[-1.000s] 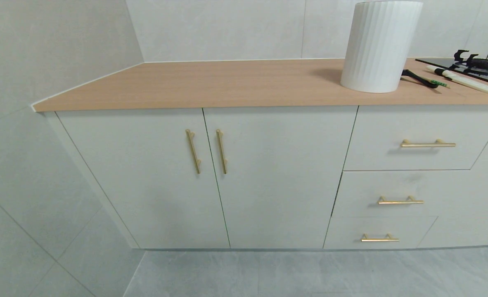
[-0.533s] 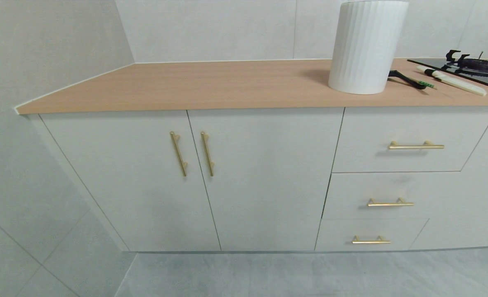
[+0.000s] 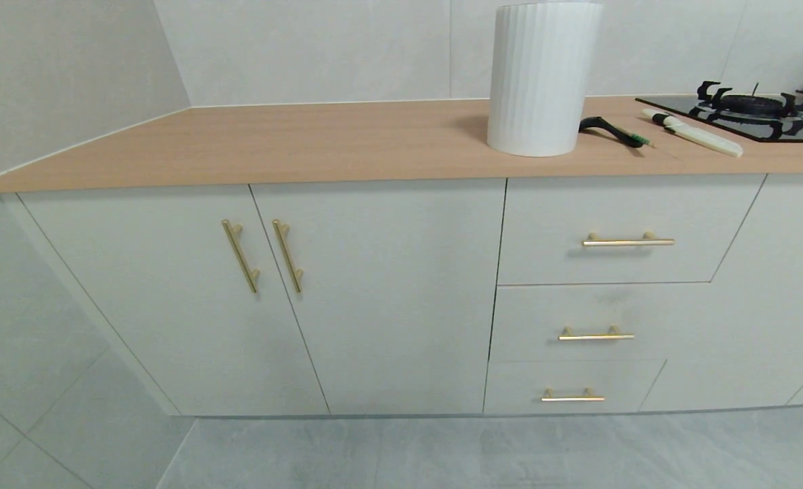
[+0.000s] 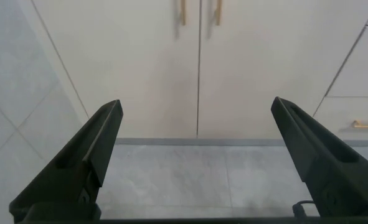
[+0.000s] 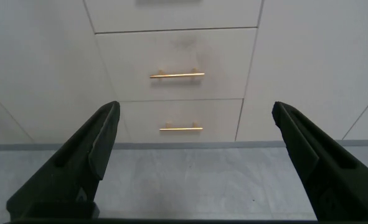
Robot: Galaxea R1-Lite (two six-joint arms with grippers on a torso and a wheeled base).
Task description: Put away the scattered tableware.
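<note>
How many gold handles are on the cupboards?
5. Left door handle and right door handle stand upright, side by side. Top drawer handle, middle drawer handle and bottom drawer handle lie flat, stacked to the right. More may hide off-picture.

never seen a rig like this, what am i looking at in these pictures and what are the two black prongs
This is a wheeled robot with two arms. The wide picture comes from a camera on its head, facing kitchen cabinets. On the wooden countertop are a tall white ribbed container, a black-handled utensil and a white knife-like tool beside it, then a stove. The other two pictures come from cameras on its wrists. The black prongs are the fingers of the left gripper and the right gripper: both open, holding nothing, pointed at the cabinet fronts near the floor.
</note>
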